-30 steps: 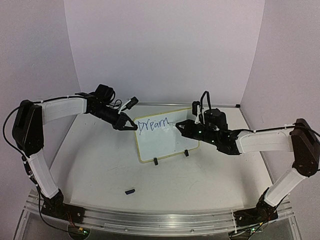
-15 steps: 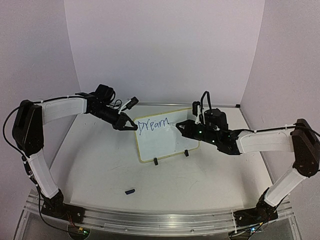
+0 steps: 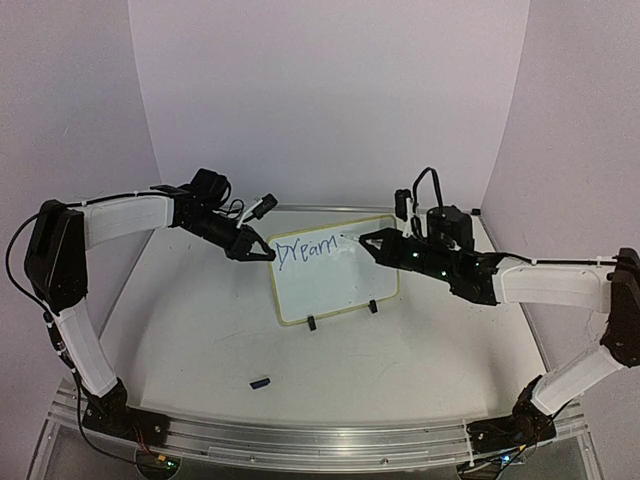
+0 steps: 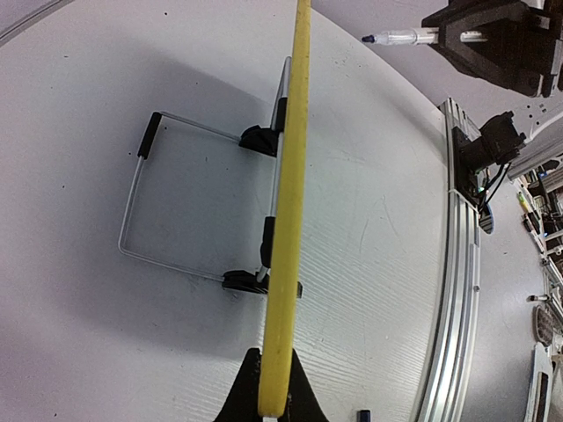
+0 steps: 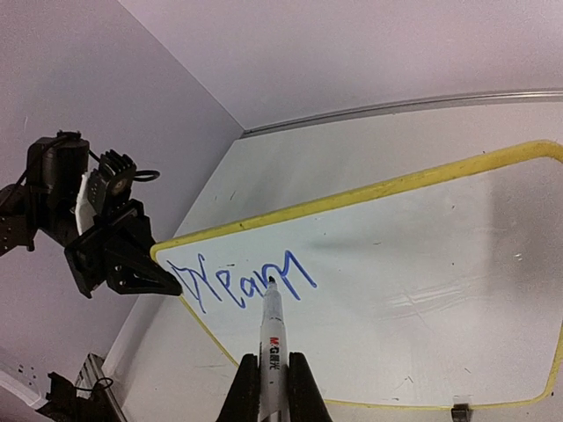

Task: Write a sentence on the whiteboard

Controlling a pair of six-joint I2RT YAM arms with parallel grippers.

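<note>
The whiteboard (image 3: 335, 280) stands tilted on two black clip feet, mid-table, with its yellow frame edge-on (image 4: 290, 220) in the left wrist view. Blue script reading "Dream" (image 3: 305, 248) (image 5: 242, 281) runs along its top left. My left gripper (image 3: 262, 250) (image 4: 274, 396) is shut on the board's upper left corner. My right gripper (image 3: 372, 240) (image 5: 273, 387) is shut on a white marker (image 5: 273, 330). The marker's tip (image 4: 368, 38) hovers a short way off the board face, near the last letter.
A small blue marker cap (image 3: 261, 382) lies on the table near the front. A wire stand (image 4: 141, 202) props the board from behind. An aluminium rail (image 3: 320, 440) runs along the near edge. Pale walls close in on the back and sides.
The right arm has risen and drawn back to the right, taking the marker tip up off the board past the end of "Dream". The left arm and board have not moved.
</note>
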